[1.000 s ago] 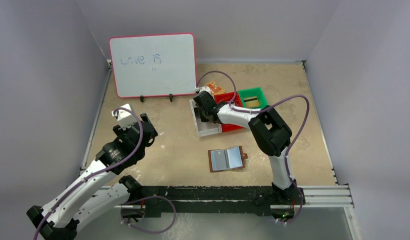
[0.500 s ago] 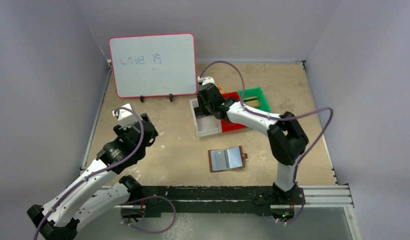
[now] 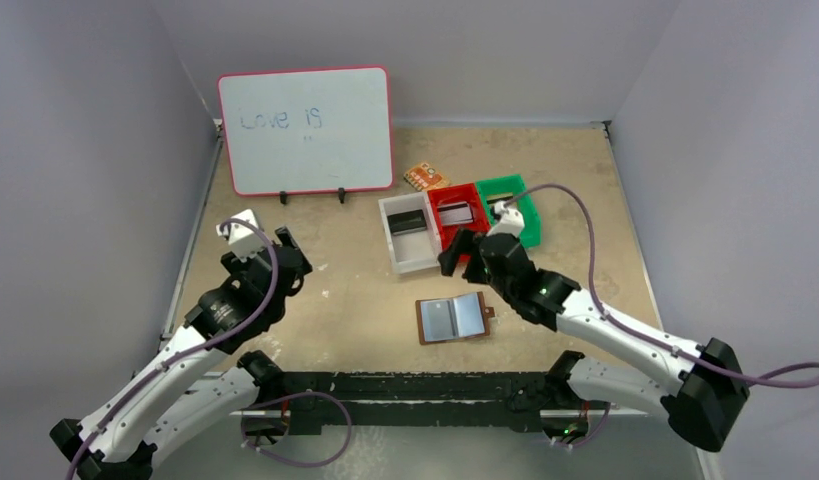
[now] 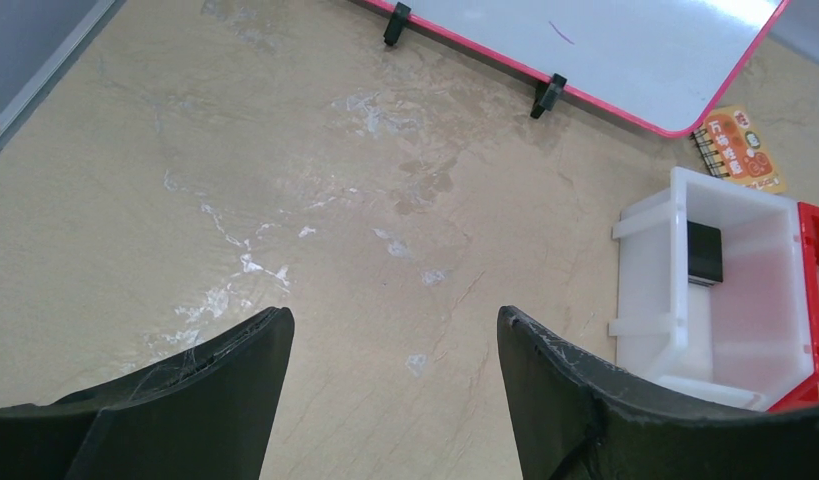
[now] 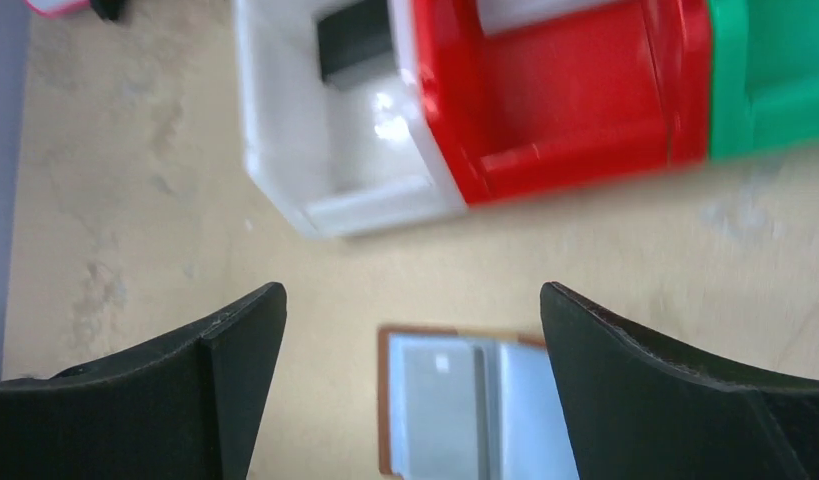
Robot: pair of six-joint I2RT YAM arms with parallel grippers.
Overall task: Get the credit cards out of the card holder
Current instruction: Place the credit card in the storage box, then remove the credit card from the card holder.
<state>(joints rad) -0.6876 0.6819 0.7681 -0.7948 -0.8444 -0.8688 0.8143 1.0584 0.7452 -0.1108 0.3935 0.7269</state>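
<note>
Just beneath the right gripper (image 3: 457, 256), and a little to its near side, the card holder (image 3: 453, 318) lies flat and spread open on the table (image 3: 315, 300), pockets facing up. That gripper hangs above it with its jaws at full spread and nothing between them. Through its own camera, the brown-edged wallet sits below and between the two dark fingers.

Straight ahead of the right gripper stand three bins side by side. A dark card (image 3: 409, 221) rests in the white bin (image 3: 395, 250), and a silvery-grey card (image 3: 456, 211) in the red bin (image 3: 440, 235). The green bin (image 3: 527, 215) holds a card too, though the wrist covers part of it.

Far off to the right gripper's left, the left gripper (image 3: 290, 255) is also wide open and empty, over bare table.

The left pocket of the wallet seems to show a pale card with a small light mark, so I'd judge there is one more to draw. Such a card should be light, stiff and slick, and probably snug in its clear sleeve. The best hold looks to be its exposed edge at the pocket mouth, pinched thinly across the faces. The wallet itself is light and soft, so it may well slide or lift along with the card unless the other arm pins it down.
</note>
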